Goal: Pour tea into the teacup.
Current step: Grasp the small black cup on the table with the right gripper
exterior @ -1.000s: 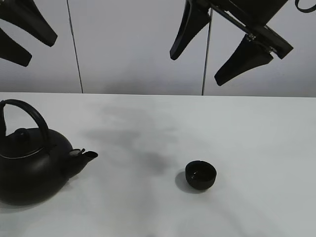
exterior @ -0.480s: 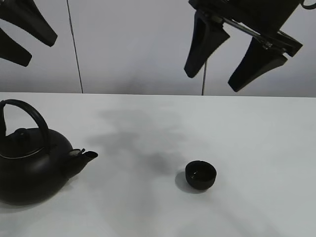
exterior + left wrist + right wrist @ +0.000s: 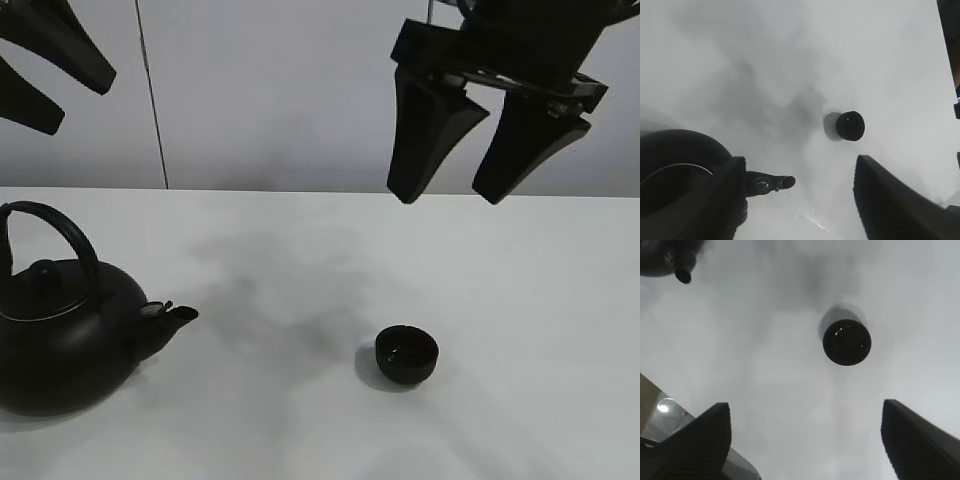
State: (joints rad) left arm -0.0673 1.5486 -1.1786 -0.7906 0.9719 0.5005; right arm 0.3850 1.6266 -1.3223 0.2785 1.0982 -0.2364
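Your teacup (image 3: 406,354) stands upright on the white table (image 3: 300,250), and nothing touches it. It is small, round, matte black and has no handle. The right wrist view looks straight down into its bowl (image 3: 846,342), where a few small glints show on the dark inside. You cannot tell from that whether it holds any liquid.

The black kettle (image 3: 60,345) rests on the table well apart from the teacup, on the teacup's left in the high view. Its arched handle (image 3: 62,232) is raised, and its spout (image 3: 170,313) points toward the teacup.

Your right gripper (image 3: 447,197) hangs in the air well above the teacup and a little behind it. Its 2 fingers are spread wide and grasp nothing. In its own wrist view (image 3: 805,407) the teacup shows beyond the gap between the fingers, with only bare table between them.

Your left gripper (image 3: 78,105) is up high on the kettle's side of the teacup, far from the teacup and off the table. Its 2 fingers are released too — they are spread wide with nothing held. In its wrist view (image 3: 799,162) the teacup (image 3: 850,125) lies beyond the gap, nearer the finger away from the kettle (image 3: 675,175).
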